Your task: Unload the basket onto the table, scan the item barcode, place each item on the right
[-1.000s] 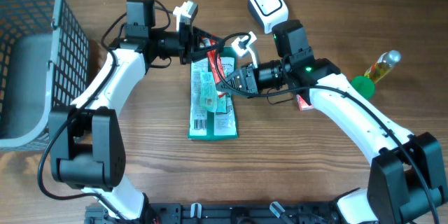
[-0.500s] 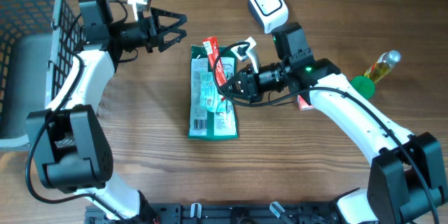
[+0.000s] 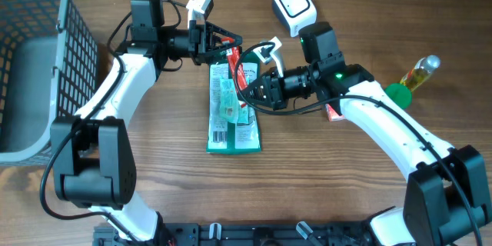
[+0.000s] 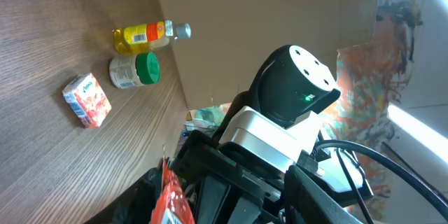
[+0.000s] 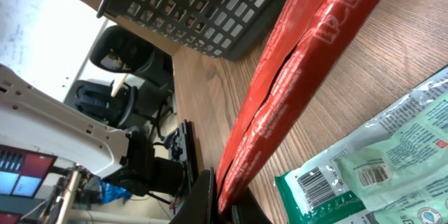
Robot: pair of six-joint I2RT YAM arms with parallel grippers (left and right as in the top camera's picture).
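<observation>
Red foil packet (image 3: 244, 71), long and narrow, glossy, creased down its middle with faint white print on the wrapper, is tilted over the top end of a flat green-and-white pouch (image 3: 231, 119) that lies label-up with its barcodes showing on the wooden table (image 3: 323, 177). The right gripper (image 3: 254, 86) is clamped tight on one end of the packet. The left gripper (image 3: 221, 41) sits right at the other end; whether its jaws are pinching, can't tell. A white box-shaped scanner (image 3: 293, 6) stands near the right arm.

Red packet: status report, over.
Right pincer shut on red packet. Left pincer at its top end, grip unclear. Green pouch lies just beneath.
</observation>
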